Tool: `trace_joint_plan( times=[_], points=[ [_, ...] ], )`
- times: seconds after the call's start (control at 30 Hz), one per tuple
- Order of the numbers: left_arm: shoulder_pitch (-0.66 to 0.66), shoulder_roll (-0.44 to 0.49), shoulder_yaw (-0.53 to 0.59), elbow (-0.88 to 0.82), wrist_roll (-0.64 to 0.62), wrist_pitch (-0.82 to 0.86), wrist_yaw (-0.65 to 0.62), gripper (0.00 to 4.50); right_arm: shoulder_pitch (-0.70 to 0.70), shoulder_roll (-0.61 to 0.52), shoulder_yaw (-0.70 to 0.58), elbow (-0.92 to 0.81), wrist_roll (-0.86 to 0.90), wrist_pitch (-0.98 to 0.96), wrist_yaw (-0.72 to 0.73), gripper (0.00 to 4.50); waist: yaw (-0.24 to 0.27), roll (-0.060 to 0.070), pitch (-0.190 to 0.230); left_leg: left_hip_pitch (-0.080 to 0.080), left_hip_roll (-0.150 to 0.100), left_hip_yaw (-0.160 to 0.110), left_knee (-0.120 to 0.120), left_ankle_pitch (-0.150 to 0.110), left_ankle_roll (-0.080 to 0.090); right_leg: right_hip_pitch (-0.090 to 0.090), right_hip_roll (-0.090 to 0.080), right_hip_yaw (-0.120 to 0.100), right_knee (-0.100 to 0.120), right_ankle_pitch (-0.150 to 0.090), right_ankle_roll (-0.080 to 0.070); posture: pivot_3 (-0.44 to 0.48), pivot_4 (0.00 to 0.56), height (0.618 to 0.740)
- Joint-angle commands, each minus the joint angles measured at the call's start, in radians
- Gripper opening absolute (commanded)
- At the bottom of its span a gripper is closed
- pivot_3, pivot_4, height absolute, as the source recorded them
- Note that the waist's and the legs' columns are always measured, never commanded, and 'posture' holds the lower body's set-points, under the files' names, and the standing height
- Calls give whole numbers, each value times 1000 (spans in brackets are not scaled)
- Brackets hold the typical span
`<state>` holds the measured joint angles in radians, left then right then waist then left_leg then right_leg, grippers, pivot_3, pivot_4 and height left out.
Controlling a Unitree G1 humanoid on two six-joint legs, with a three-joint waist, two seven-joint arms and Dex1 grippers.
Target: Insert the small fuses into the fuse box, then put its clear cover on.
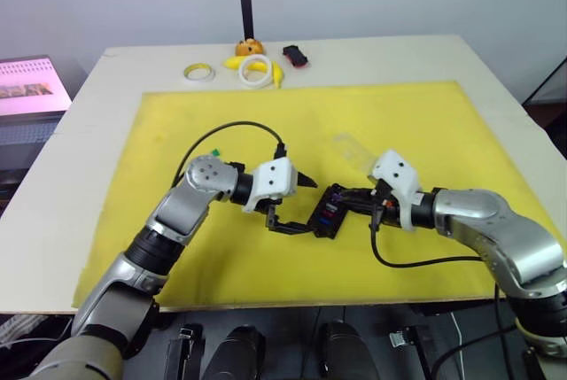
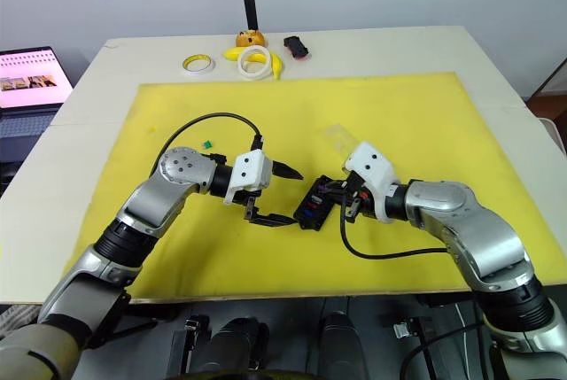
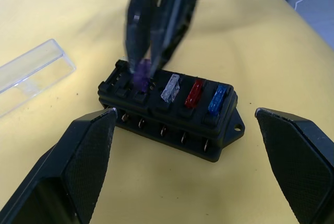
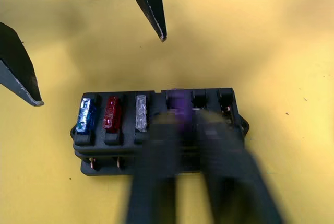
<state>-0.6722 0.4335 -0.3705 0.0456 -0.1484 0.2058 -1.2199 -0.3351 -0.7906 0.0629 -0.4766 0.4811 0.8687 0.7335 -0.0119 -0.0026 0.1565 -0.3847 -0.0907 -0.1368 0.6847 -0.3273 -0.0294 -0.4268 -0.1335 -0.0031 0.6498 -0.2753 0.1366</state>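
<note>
A tiny purple plastic fuse [image 3: 141,72] is pinched by the right gripper [image 3: 148,51] over the small black rectangular fuse box [image 3: 169,112]; the left gripper [image 1: 292,203] is spread wide beside it.

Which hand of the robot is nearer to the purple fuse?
Right. The right hand pinches the purple fuse at its slot in the fuse box. The left hand is open beside the box, touching nothing.
</note>
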Motion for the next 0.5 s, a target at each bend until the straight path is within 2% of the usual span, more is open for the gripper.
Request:
trace_joint_plan(
  times=[0.03,0.5],
  points=[
    [-3,12,12,-17,1,-24,-2,4500,-19,3,-22,-39,16,0,3,30,0,0,0,0,0,0,0,0,0,0,0,0,0,0,0,0,150,740],
    [-9,7,10,-4,4,-34,0,4500,-55,-24,-17,-34,17,36,0,30,1,0,0,0,0,0,0,0,0,0,0,0,0,0,0,0,150,740]
  ],
)
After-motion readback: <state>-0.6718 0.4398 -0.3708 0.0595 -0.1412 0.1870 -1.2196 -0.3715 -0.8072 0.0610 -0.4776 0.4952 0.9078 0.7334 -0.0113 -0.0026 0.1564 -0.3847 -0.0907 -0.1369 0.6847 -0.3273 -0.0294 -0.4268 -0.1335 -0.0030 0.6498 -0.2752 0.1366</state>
